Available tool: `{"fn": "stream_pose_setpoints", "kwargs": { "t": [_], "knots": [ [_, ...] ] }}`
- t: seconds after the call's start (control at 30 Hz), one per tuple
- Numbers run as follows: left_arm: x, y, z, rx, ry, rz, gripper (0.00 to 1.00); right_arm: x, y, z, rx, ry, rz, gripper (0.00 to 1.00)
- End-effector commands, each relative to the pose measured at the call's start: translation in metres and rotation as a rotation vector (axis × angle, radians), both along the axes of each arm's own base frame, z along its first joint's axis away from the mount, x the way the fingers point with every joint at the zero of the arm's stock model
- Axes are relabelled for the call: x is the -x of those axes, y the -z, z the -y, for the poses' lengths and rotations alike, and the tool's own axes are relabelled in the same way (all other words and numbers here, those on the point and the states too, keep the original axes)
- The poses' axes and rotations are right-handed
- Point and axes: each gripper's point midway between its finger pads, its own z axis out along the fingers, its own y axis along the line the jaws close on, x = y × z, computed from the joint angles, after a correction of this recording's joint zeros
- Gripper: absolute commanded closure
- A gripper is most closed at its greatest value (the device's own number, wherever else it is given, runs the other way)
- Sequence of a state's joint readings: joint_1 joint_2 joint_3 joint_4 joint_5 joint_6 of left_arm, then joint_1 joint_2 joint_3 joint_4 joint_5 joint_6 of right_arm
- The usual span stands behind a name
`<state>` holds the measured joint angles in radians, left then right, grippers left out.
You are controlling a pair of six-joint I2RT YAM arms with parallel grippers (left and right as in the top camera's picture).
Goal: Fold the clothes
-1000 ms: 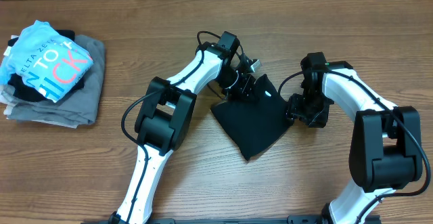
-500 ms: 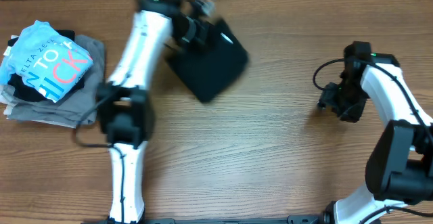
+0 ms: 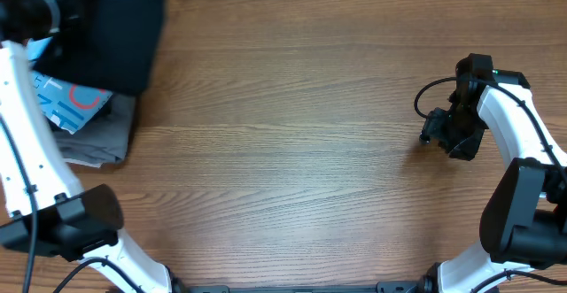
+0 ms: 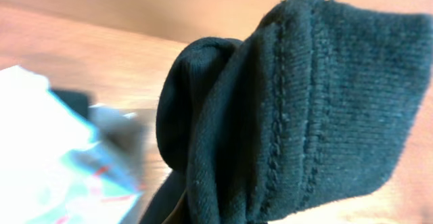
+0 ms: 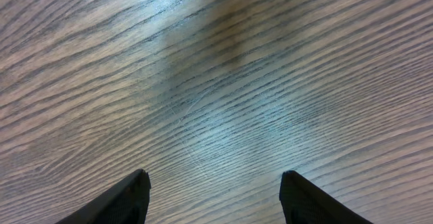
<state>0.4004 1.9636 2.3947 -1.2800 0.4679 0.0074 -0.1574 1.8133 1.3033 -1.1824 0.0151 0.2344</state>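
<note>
At 10 o'clock the left jaws pinch the folded black garment above the clothes pile. It hides most of the light blue printed shirt, whose red-and-white lettering is unreadable. The right jaws, spread, hover at 3 o'clock over the desk, with open wood all around.

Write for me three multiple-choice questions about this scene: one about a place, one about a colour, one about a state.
1. Where is the black garment? A) flat at the centre B) over the pile of clothes C) at the far right
2. What colour is the printed shirt? A) light blue B) yellow C) green
3. The right pincer is: A) open, empty B) shut on cloth C) shut on a cup
Answers: 1 B, it hangs over the pile; 2 A, pale blue shows in the pile; 3 A, its fingers stand apart over bare table.
</note>
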Motion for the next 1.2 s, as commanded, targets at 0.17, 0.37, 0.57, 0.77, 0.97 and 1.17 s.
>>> {"fn": "stream_pose_setpoints", "kwargs": {
  "t": [0.17,0.37,0.57,0.77,0.97,1.17],
  "knots": [
    [0.014,0.020,-0.079,0.002,-0.154,-0.037,0.96,-0.005,-0.010,0.005,0.015,-0.001,0.031,0.34],
    [0.006,0.057,-0.106,0.021,-0.196,-0.102,0.96,-0.003,-0.011,0.004,0.013,0.000,0.022,0.34],
    [-0.006,0.090,-0.144,-0.073,-0.286,-0.152,0.96,-0.002,-0.011,0.004,0.012,0.000,0.018,0.34],
    [-0.023,0.113,-0.181,-0.168,-0.364,-0.148,0.29,-0.004,-0.011,0.001,-0.003,0.005,0.028,0.34],
    [-0.021,0.002,-0.224,-0.224,-0.535,0.170,0.00,-0.007,-0.011,0.001,-0.006,0.004,0.042,0.33],
    [0.001,-0.175,-0.141,-0.336,-0.423,0.575,0.00,-0.041,-0.013,-0.006,-0.059,0.002,0.185,0.00]
  ]
}}
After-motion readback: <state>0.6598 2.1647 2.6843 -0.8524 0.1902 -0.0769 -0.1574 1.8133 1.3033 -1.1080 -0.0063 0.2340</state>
